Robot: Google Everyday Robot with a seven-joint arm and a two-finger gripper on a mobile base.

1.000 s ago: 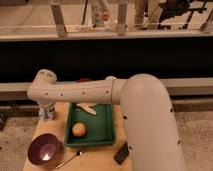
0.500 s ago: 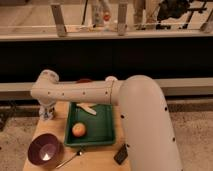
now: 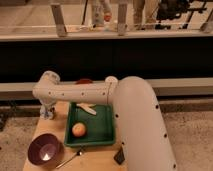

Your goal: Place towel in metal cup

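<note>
Claw (image 3: 47, 108): at the left edge of the desk (image 3: 102, 159), hanging down at a slant from my wrist. Wide or narrow: I cannot tell. Whether it holds anything: I cannot tell.

Directly under the claw, on the desk: a small grey shape (image 3: 46, 116). May be the cup; I cannot separate it from the claw itself.

Right of the claw as the camera sees it, just beside: green tray (image 3: 113, 131). My forearm runs level above its far rim.

In the tray, the corner nearest the claw: a pale strip (image 3: 86, 108), lying flat and slanted. This may be the towel; not certain. If so, it is apart from the claw and not in the cup.

In the tray, further toward the camera than the claw: one orange ball of fruit (image 3: 78, 130), near the tray's left wall, apart from the pale strip.

Below the claw in view, toward the camera: purple bowl (image 3: 45, 149) at the desk's near left corner. Well apart from the claw.

Between bowl and tray front: spoon (image 3: 71, 157), lying slanted on the desk.

Far side of the desk from the claw, near corner: small black thing (image 3: 119, 156), partly behind my arm.

Behind my forearm: a red edge (image 3: 84, 81), mostly hidden.
</note>
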